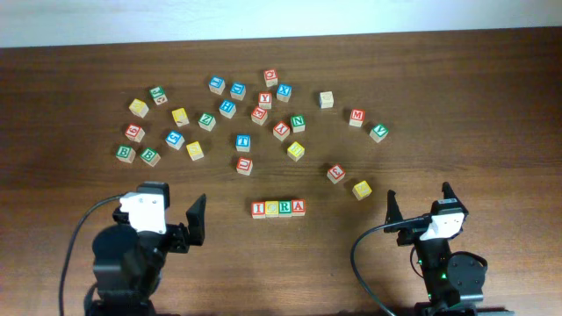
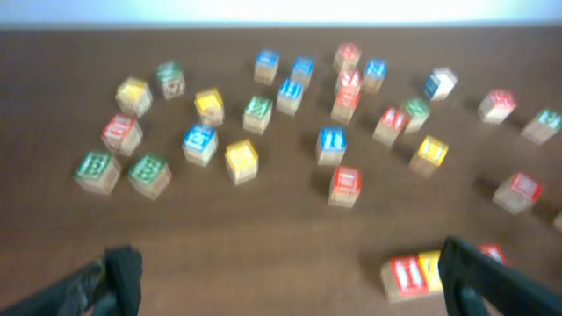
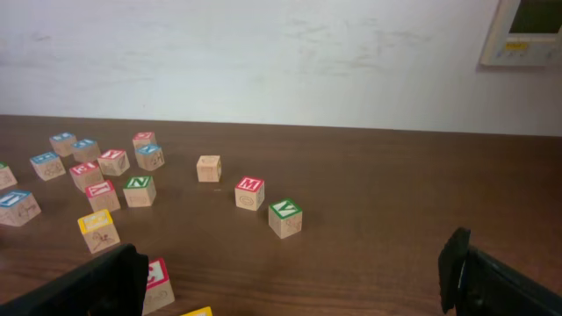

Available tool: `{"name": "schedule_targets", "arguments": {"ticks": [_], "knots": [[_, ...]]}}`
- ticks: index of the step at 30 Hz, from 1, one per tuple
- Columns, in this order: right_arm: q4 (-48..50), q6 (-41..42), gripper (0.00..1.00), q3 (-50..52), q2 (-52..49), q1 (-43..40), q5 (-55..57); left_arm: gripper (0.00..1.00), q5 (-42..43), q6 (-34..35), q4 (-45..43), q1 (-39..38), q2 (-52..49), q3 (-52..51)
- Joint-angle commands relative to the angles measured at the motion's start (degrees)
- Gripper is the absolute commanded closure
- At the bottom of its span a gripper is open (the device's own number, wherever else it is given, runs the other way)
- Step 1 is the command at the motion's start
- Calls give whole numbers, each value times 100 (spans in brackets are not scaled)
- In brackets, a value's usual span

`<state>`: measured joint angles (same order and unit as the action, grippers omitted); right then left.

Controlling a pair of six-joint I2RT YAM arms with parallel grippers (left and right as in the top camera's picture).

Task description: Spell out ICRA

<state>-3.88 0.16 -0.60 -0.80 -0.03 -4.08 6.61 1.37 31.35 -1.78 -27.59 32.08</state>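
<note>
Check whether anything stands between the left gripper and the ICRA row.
Nothing visible does: only bare brown wooden table lies between the open left gripper and the row of four small wooden letter cubes spelling ICRA.

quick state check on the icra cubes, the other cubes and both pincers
ICRA cubes: side by side in one row, letters up, reading I C R A, not gripped
other letter cubes: scattered loose beyond the row
left pincer: open, empty
right pincer: open, empty
</note>
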Motion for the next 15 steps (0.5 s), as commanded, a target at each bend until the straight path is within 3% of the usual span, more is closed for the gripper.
{"name": "schedule_targets", "arguments": {"ticks": [1, 11, 15], "knots": [[-39, 7, 2, 28, 59, -37, -15, 1, 216, -144, -918, 24, 732, -796], [-39, 7, 2, 28, 59, -37, -15, 0, 219, -146, -3023, 24, 2212, -2625], [-39, 7, 2, 28, 59, -37, -15, 1, 216, -610, -3611, 24, 2579, -3021]]}}
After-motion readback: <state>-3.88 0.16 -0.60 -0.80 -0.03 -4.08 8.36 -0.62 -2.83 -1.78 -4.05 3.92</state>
